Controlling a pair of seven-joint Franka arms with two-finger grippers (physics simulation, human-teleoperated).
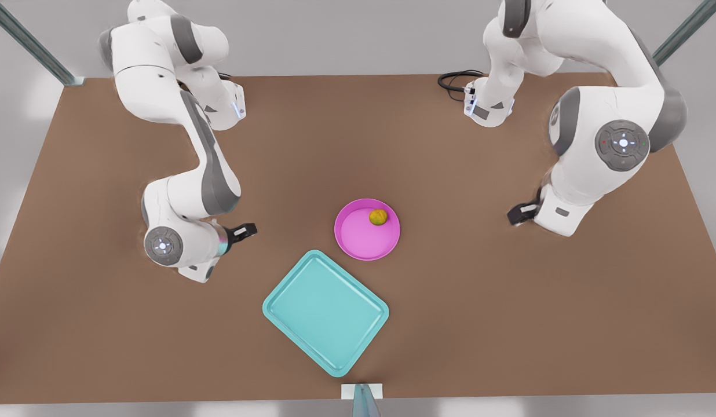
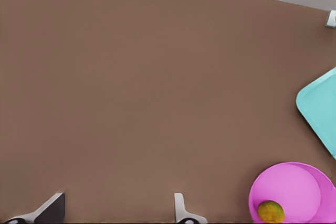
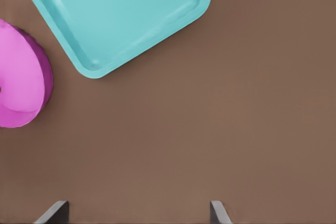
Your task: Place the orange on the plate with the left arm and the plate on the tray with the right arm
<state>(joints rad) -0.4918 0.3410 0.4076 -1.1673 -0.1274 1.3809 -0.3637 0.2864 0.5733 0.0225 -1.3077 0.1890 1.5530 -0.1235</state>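
The orange (image 1: 378,217) sits inside the pink plate (image 1: 358,240), up against the rim on the side toward the front view's right and far edge; in the left wrist view the orange (image 2: 271,212) also lies within the plate (image 2: 294,187), near its rim. The plate rests on the brown desk (image 1: 450,313) roughly mid-scene, just beside one corner of the teal tray (image 1: 326,313) but not on it; a thin strip of desk shows btwn them. The tray lies flat, turned at an angle to the desk edges, nearer the camera than the plate. The left tool (image 1: 523,213) hangs low over the desk on the front view's right, well apart from the plate; in its wrist view the two fingertips (image 2: 181,211) are spread wide w/ bare desk btwn them, gripping nothing. The right tool (image 1: 242,231), w/ the shiny wrist, is on the front view's left, low over the desk, near the tray's far corner and apart from the plate; its fingertips (image 3: 218,212) are likewise spread wide over bare desk, w/ nothing held. The right wrist view has the tray (image 3: 121,14) and the plate's edge (image 3: 23,82) side by side beyond the fingertips. A black cable (image 1: 453,81) loops by the arm base at the desk's far side.
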